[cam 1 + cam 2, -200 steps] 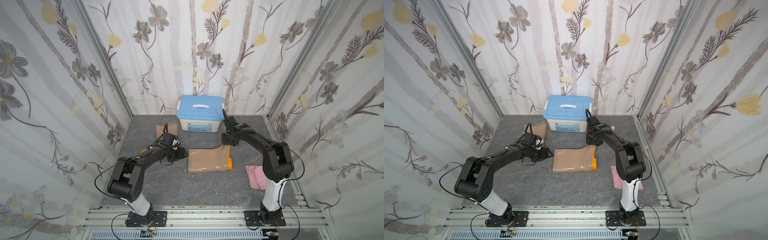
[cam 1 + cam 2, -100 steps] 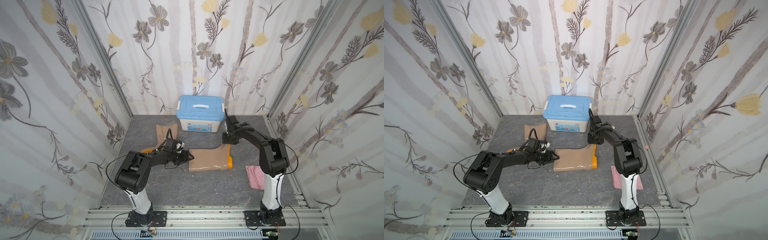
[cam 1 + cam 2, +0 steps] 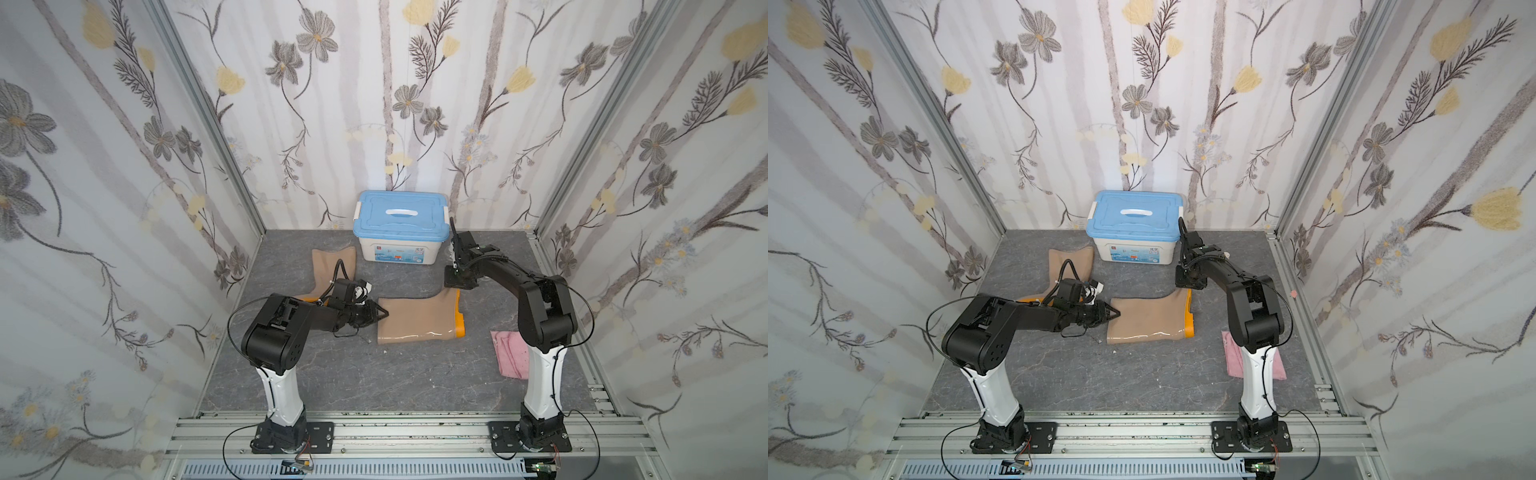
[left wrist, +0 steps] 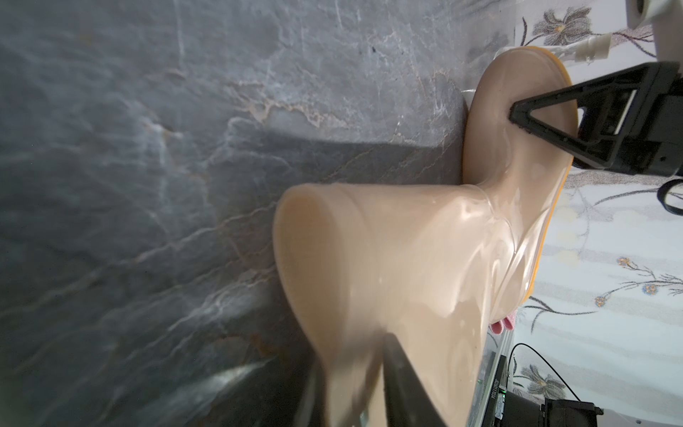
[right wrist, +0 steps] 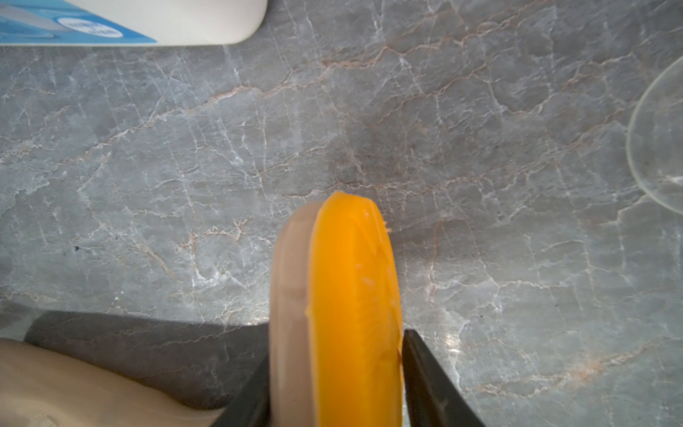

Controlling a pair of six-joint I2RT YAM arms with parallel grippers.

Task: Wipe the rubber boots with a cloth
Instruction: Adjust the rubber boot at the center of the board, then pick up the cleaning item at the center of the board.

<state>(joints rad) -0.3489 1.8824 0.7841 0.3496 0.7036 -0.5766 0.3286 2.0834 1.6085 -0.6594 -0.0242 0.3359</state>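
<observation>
While the left arm (image 3: 291,328) lies folded low, its forearm nearly level over the desk (image 3: 374,374) and reaching to its right, the left tool (image 3: 382,316) points sideways at the open top of the near boot (image 3: 415,322). In the left wrist view its two fingers (image 4: 406,384) stand on either side of the cuff wall, pinching that rim.

The right arm (image 3: 540,307) rises from its base, bends at a high elbow and reaches forward and to its left, with the wrist turned down. The right tool (image 5: 335,347) points at the desk and clamps the boot's toe, one finger against the tan upper and the other against the orange sole (image 5: 351,288).

This boot lies on its side between the two tools, gripped at both ends. The second boot (image 3: 332,264) lies flat farther out and left of the left tool, partly hidden by that arm's cable. The cloth (image 3: 509,353) lies behind the right tool, beside that arm's lower link and well apart from both tools.

Just ahead and left of the right tool stands the box (image 3: 399,249), its blue lid (image 3: 401,216) shut. What is inside cannot be seen.
</observation>
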